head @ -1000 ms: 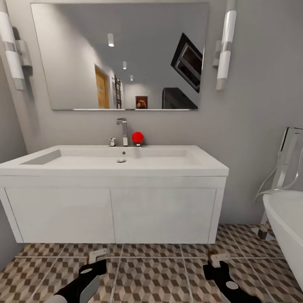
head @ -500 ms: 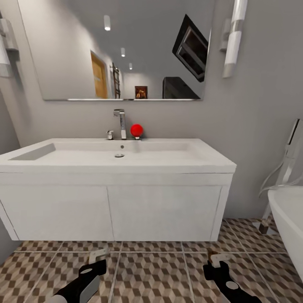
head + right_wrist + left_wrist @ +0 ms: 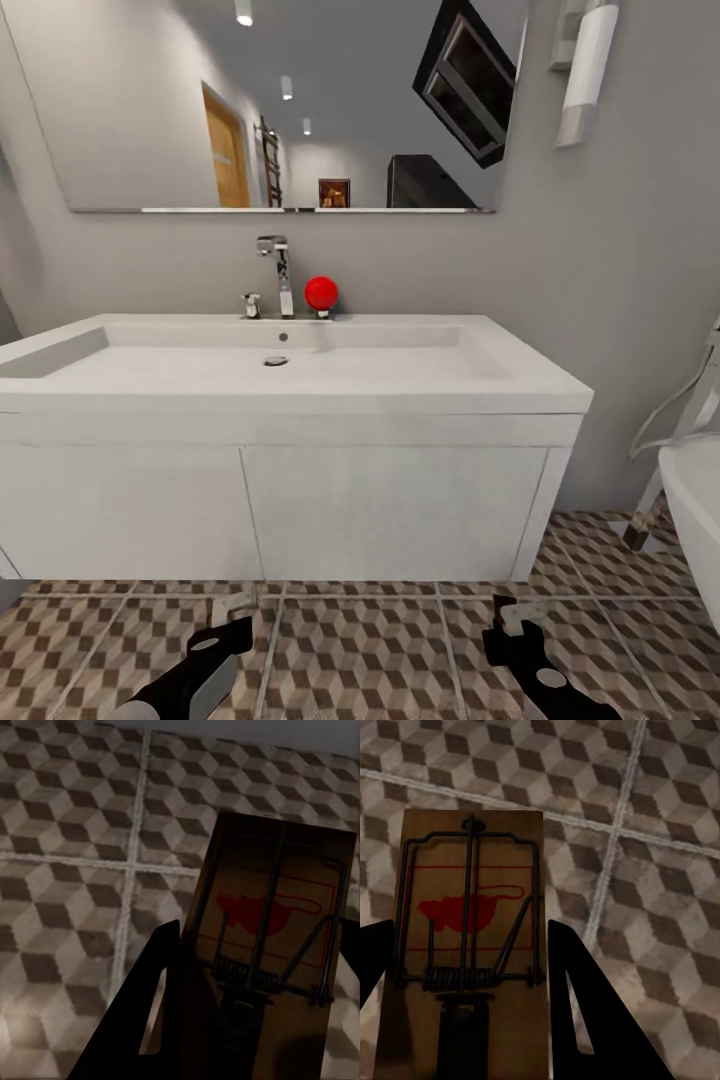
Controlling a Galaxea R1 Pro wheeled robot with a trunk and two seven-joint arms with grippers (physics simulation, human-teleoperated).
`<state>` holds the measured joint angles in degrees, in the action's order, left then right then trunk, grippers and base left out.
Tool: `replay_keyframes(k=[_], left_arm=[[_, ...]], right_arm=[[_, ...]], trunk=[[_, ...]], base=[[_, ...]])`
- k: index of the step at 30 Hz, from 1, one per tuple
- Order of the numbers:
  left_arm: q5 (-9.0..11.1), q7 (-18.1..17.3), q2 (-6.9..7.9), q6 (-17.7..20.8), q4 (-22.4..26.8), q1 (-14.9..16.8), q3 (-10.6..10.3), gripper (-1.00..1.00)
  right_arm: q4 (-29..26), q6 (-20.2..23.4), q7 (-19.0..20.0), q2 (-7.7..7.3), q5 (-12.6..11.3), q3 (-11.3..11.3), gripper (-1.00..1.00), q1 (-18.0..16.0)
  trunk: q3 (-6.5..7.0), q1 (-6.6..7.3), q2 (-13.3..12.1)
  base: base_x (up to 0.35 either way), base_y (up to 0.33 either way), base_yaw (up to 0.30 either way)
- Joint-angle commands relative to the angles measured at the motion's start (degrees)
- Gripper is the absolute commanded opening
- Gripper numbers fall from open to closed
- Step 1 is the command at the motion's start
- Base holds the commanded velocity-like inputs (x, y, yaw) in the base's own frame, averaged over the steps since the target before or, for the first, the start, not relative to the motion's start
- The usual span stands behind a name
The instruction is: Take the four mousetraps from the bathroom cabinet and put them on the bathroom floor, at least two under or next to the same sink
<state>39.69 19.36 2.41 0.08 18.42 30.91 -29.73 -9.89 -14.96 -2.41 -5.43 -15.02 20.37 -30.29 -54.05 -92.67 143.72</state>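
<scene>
Low at the left of the head view, the left pincer (image 3: 232,612) is closed on a mousetrap (image 3: 469,937), a flat rectangular wooden board with thin wire, a coil spring and a red mouse print, held above the bathroom floor (image 3: 370,660) of cube-patterned brown, beige and white tiles. Ahead stands the sink (image 3: 290,365), a wide smooth white basin on a boxy vanity with a chrome tap (image 3: 277,272) and a red ball (image 3: 321,292). The right pincer (image 3: 512,618) grips a second mousetrap (image 3: 274,945) of the same look.
</scene>
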Motion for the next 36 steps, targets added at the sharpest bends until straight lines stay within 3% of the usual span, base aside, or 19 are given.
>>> replay_keyframes(k=[1,15,24,36], left_arm=[[0.29,0.50,0.06,0.09,0.12,0.03,-0.50,-1.00],[0.29,0.50,0.16,0.09,0.13,0.03,-0.50,-1.00],[0.30,0.50,0.14,0.17,0.12,0.03,-0.50,-1.00],[0.30,0.50,0.06,0.01,0.14,0.03,-0.57,-1.00]], right_arm=[[0.02,-0.15,-0.05,-0.02,-0.46,0.46,-1.00,-0.03],[-0.01,-0.15,-0.05,-0.02,-0.45,0.46,-1.00,-0.03],[-0.01,-0.15,-0.04,-0.02,-0.07,0.46,-1.00,-0.03],[-0.01,-0.15,-0.04,-0.02,-0.01,0.46,-1.00,-0.03]], trunk=[[-0.29,-0.01,0.04],[-3.39,-0.37,0.23],[-5.38,-0.60,0.35],[-8.04,-0.91,0.51]], base=[[0.000,0.000,0.000],[0.003,0.000,0.000],[0.228,0.000,0.000],[0.019,0.000,0.000]])
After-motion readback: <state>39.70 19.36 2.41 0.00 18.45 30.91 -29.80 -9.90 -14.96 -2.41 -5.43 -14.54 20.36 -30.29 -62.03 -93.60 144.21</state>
